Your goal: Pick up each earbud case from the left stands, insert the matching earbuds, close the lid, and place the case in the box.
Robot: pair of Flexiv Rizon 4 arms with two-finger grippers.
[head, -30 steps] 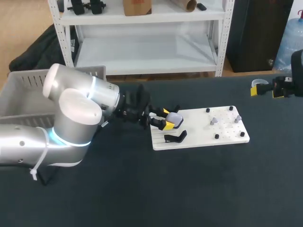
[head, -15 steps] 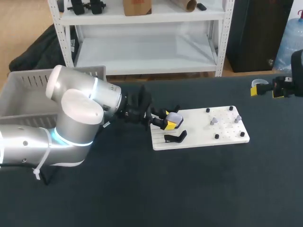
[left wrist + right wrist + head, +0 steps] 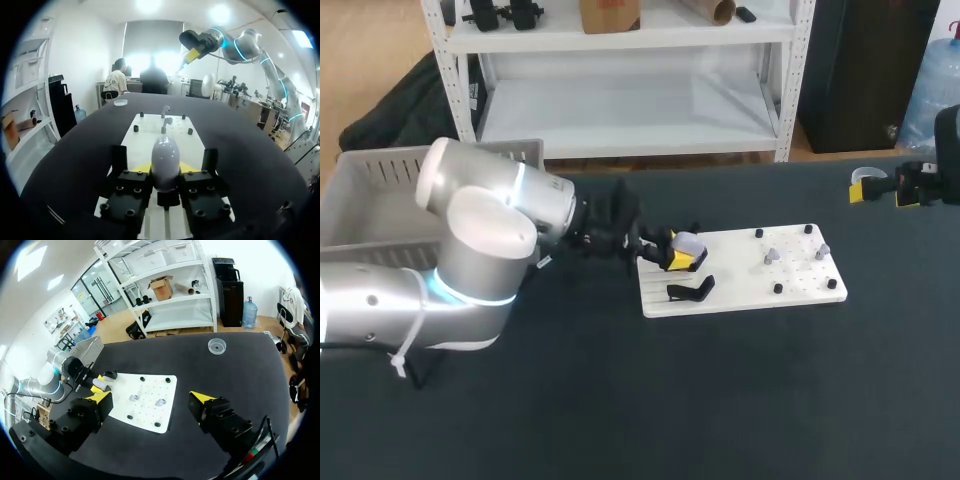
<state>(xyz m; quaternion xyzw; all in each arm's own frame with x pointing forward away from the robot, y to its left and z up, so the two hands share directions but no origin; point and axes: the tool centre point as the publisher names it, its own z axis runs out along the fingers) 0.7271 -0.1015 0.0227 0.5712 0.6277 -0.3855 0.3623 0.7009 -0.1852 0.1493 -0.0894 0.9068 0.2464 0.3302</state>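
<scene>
A pale lavender-grey earbud case (image 3: 688,243) is at the left end of the white board (image 3: 740,282), above a black stand. My left gripper (image 3: 672,252) comes in from the left and is shut on it. In the left wrist view the case (image 3: 165,154) stands upright between the yellow fingertips (image 3: 142,167), which press on both its sides. A second black stand (image 3: 691,290) on the board is empty. Two small grey earbuds (image 3: 771,255) sit among black pegs at the board's right end. Far to the right, my right gripper (image 3: 880,187) hangs open above the table, holding nothing.
A grey slatted bin (image 3: 375,195) stands at the table's back left, behind my left arm. A small clear round dish (image 3: 216,345) lies near the table's far right edge. Dark tabletop (image 3: 720,400) stretches in front of the board.
My left gripper's fingers have drawn in around the earbud case and now press on it. The right arm has not moved.
</scene>
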